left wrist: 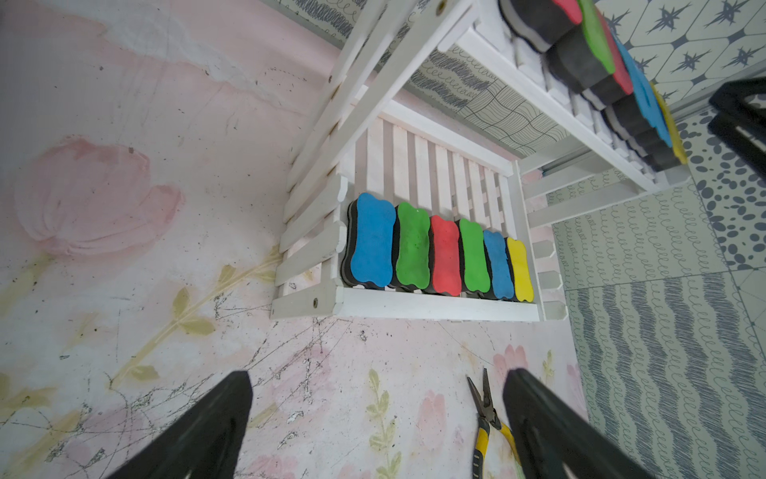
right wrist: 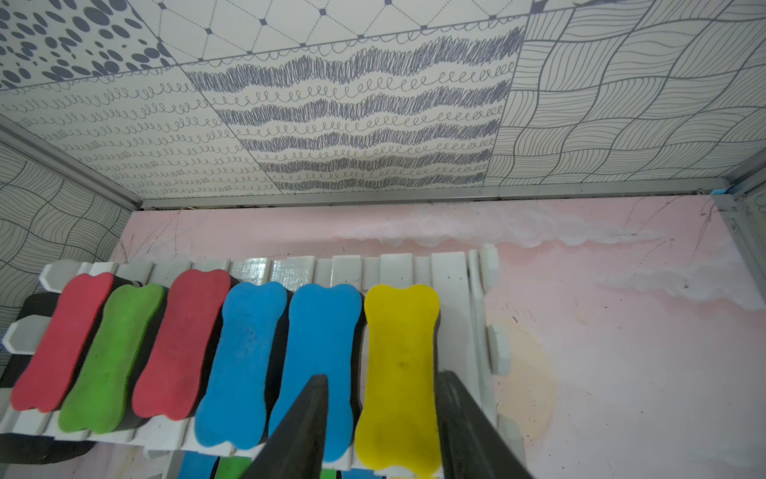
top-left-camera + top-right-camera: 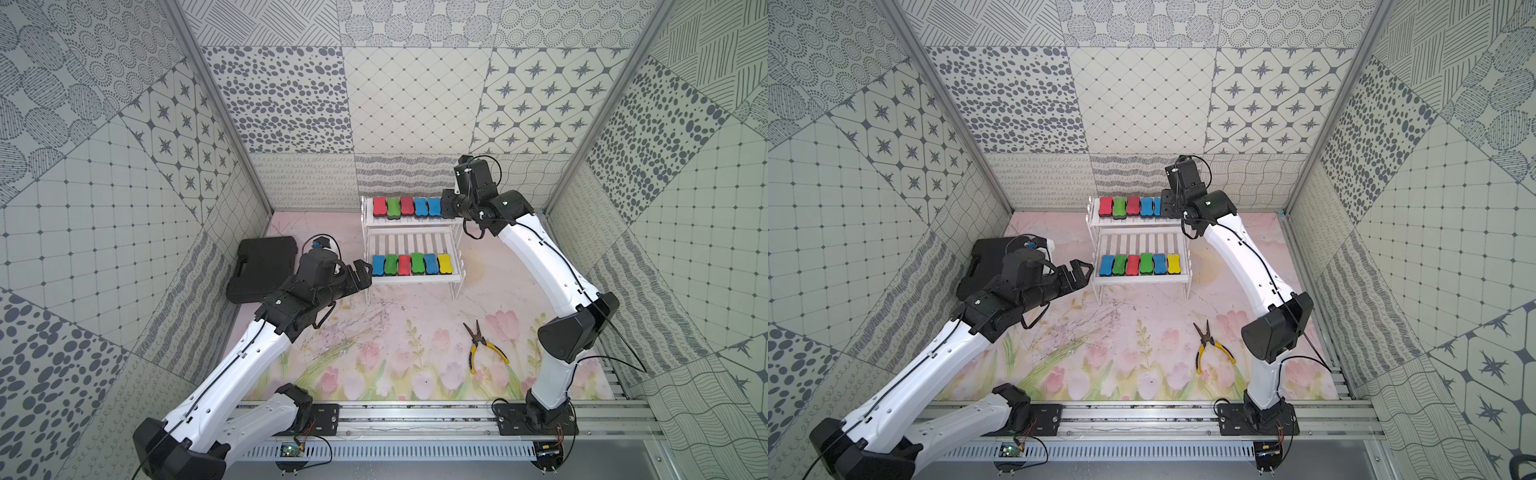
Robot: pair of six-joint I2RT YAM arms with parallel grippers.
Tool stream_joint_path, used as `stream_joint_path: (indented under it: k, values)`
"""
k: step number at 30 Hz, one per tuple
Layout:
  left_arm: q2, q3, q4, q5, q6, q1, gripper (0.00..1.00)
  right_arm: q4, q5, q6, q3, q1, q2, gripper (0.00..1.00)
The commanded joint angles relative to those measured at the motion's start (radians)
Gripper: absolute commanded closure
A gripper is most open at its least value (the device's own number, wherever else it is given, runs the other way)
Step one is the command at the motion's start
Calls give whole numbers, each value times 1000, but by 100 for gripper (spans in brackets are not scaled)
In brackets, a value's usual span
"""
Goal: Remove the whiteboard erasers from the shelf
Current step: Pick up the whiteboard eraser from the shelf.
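My right gripper (image 2: 383, 375) straddles the yellow whiteboard eraser (image 2: 400, 331) at the end of the shelf (image 2: 452, 273) top tier, jaws partly apart and perhaps not yet pinching, so a squeeze and lift likely come next, while my left gripper (image 1: 378, 373) hovers wide open near the lower row of erasers (image 1: 445, 261).
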Motion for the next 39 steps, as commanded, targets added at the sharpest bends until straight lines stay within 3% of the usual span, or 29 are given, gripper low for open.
stream_joint_path:
  k: [1,29,39]
  values:
    - [0,7,-14,-29,26,-3,0,-8,4,-4,37,-7,32,53]
    - [5,-7,-16,-45,18,-2,0,-14,-25,44,-37,-33,57,57]
    - [6,-10,-15,-39,17,-2,0,-13,-37,55,-34,-40,57,51]
